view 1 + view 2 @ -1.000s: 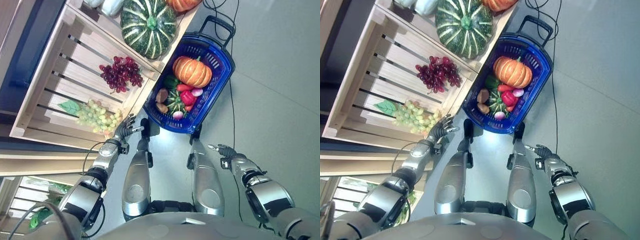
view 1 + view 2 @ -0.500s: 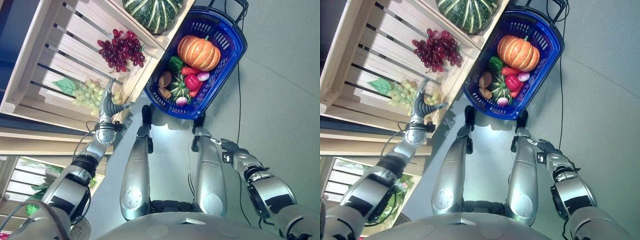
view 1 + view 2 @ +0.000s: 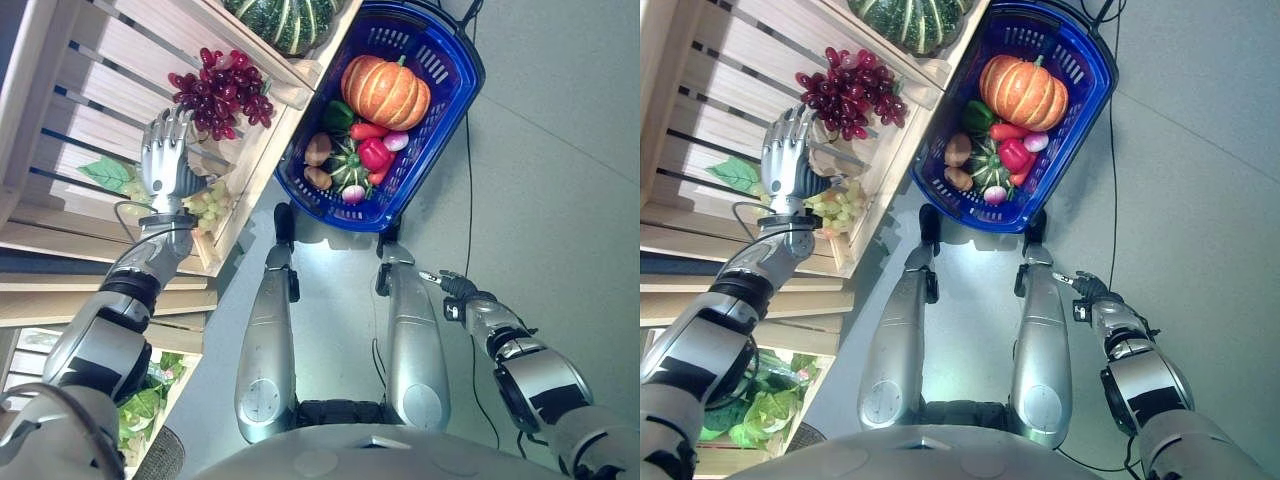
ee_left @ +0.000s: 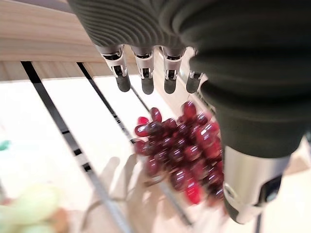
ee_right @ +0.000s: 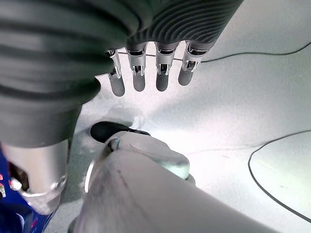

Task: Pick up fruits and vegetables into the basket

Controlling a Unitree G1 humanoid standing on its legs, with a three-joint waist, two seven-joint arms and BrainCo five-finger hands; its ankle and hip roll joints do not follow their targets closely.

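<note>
My left hand (image 3: 165, 158) is open, fingers straight, held over the wooden crate (image 3: 95, 55) between two bunches. The red grapes (image 3: 222, 90) lie just past its fingertips (image 4: 145, 83) and show close below the hand as red grapes (image 4: 181, 151) in the left wrist view. The green grapes (image 3: 205, 205) with a leaf lie beside the wrist. The blue basket (image 3: 452, 105) stands on the floor and holds an orange pumpkin (image 3: 385, 92), a red pepper (image 3: 372, 154), a small striped squash and other produce. My right hand (image 3: 456, 288) hangs open low over the floor with nothing in it.
A big green striped squash (image 3: 285, 15) sits in the compartment beyond the red grapes. Leafy greens (image 3: 750, 420) lie on a lower shelf at the left. Grey floor spreads to the right of the basket.
My left hand has gone from the crate's front edge up over the green grapes, closer to the red grapes. The camera view has shifted. The right hand has stayed low.
</note>
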